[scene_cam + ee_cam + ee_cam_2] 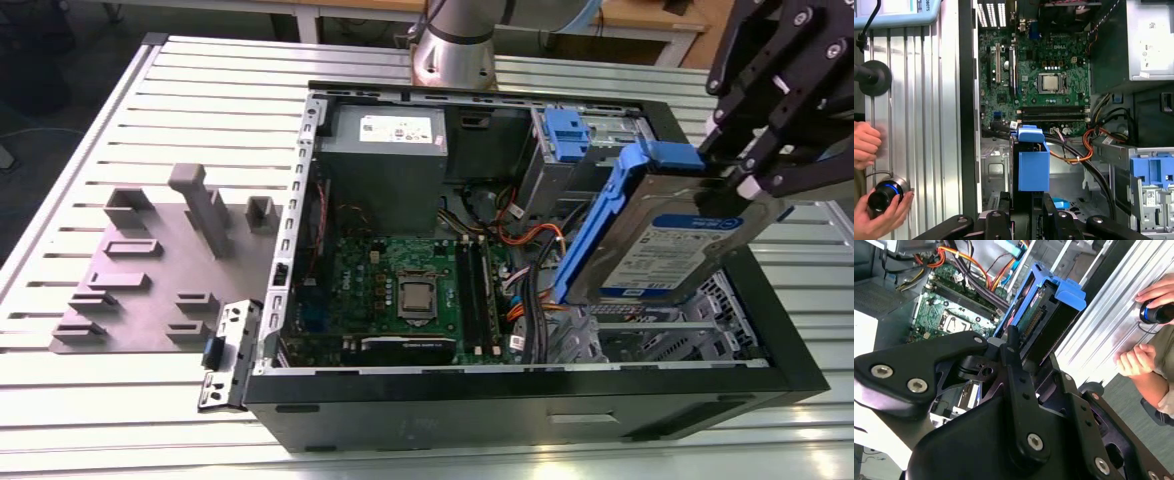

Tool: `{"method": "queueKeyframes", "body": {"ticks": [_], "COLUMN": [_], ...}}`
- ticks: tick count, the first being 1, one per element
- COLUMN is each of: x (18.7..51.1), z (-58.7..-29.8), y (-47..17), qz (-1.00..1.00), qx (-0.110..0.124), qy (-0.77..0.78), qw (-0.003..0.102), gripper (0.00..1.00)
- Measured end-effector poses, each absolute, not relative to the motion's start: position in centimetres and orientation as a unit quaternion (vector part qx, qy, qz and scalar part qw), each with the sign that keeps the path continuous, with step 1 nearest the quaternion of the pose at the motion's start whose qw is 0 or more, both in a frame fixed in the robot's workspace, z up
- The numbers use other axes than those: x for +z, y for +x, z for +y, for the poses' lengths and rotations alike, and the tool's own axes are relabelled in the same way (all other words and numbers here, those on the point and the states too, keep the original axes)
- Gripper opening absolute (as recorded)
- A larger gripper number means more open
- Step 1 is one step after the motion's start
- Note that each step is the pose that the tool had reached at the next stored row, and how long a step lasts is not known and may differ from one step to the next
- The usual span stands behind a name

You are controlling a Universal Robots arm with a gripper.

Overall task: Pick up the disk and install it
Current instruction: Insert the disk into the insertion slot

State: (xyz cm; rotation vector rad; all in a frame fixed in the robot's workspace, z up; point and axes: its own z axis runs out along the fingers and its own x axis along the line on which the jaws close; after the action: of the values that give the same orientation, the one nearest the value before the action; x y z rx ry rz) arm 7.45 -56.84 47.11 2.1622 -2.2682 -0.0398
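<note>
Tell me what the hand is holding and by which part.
The hand holds the disk, clamped at its raised end, over the open computer case.

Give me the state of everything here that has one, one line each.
computer case, lying on its side, side panel off, interior exposed.
power supply, mounted inside the case.
disk, held on edge and tilted over the case interior, not seated.
gripper, shut on the disk's upper end.
hand, closed around a small black-and-blue round object.
</note>
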Motion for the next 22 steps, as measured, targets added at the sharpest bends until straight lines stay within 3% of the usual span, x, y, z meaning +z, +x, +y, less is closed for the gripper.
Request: {"method": "queueKeyframes", "body": {"ticks": [22], "x": [45.9], "z": [-56.8], "y": [11.3], "qz": [-0.722], "qx": [-0.015], "qy": [0.691], "qw": [0.007], "gripper": [0.35]}}
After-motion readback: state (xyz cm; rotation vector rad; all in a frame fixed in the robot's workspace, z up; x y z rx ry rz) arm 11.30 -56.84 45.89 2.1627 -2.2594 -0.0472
